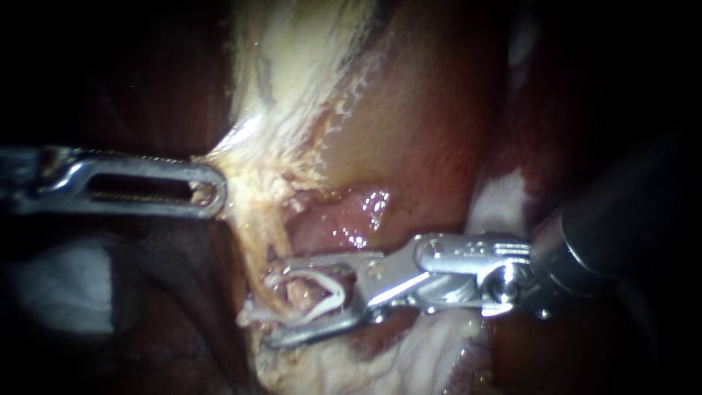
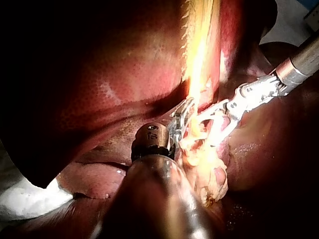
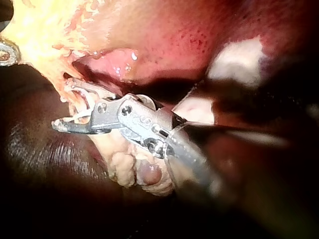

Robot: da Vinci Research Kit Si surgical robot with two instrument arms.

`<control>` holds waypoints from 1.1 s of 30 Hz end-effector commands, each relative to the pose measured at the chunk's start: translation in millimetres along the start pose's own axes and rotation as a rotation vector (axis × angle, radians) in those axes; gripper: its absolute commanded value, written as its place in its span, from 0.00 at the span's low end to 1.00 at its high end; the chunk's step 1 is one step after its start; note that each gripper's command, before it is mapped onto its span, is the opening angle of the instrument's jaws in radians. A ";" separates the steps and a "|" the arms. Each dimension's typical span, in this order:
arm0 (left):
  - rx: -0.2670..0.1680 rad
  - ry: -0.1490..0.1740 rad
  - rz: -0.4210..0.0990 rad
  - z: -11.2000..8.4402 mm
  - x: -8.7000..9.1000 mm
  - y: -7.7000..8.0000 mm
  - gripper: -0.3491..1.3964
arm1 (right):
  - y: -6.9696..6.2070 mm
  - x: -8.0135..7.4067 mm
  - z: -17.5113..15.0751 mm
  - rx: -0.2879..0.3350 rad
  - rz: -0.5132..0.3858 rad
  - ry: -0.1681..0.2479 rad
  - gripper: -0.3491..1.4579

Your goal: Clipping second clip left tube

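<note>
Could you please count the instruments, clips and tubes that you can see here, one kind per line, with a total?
Instruments: 2, the left instrument and the right instrument
Clips: 2, the open clip held in the right instrument's jaws and one already closed on the left tube
Tubes: 2, the left tube inside the open clip and the right tube beside it
Total: 6

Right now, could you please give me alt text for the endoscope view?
The right instrument holds an open white clip around a pale tube. Up and to the left, the left instrument grips stringy pale tissue.
</note>
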State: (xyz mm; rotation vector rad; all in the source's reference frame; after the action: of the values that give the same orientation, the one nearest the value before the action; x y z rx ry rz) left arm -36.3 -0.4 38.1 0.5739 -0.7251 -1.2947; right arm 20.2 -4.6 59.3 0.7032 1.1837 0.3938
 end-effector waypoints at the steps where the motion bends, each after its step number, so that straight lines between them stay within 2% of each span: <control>1: 0.000 0.000 0.000 0.0 0.0 0.0 0.00 | 0.1 -0.1 0.1 -0.001 -0.001 0.000 0.52; 10: 0.000 0.000 0.000 0.0 0.1 -0.1 0.00 | 0.6 -0.5 0.8 -0.003 0.004 0.000 0.52; 13: -0.001 -0.001 0.000 0.0 0.1 -0.2 0.00 | 0.8 -0.8 1.1 -0.005 0.003 -0.012 0.52; 16: -0.001 -0.001 0.000 0.1 0.1 -0.2 0.00 | 0.9 -0.9 1.7 0.010 0.002 -0.012 0.52; 21: -0.001 -0.001 0.000 0.0 0.1 -0.2 0.00 | 0.2 -1.0 2.4 0.062 0.014 -0.013 0.52; 28: 0.000 0.000 0.000 0.1 0.1 -0.1 0.00 | -0.5 -0.4 2.3 0.115 0.029 0.005 0.51; 33: 0.000 0.000 0.001 0.2 0.1 0.0 0.00 | -0.6 -0.3 2.8 0.120 0.032 0.008 0.51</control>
State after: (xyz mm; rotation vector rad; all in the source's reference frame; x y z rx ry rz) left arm -36.3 -0.5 38.2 0.5725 -0.7249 -1.2944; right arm 22.8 -6.0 59.6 0.8268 1.2121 0.3561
